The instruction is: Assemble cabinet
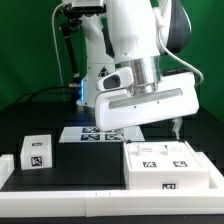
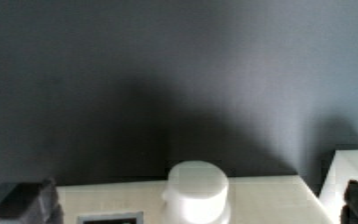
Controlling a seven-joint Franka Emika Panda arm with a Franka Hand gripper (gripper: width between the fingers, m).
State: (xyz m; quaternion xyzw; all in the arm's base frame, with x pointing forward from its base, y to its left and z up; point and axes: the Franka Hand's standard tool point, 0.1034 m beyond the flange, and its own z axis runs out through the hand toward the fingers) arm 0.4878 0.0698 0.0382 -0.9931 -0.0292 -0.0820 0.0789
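Note:
The cabinet is a white box with black-and-white tags on its top and front. It lies on the black table at the exterior view's lower right. My gripper hangs just above the cabinet's back edge. In the wrist view the gripper is open, with one dark fingertip at each side of the picture. Between them lies the white cabinet surface with a small raised rounded handle. The jaws hold nothing.
A small white tagged cube stands at the exterior view's left. The marker board lies flat behind the cabinet, under the arm. A white raised rim runs along the table's front edge. The arm's base and cables stand at the back.

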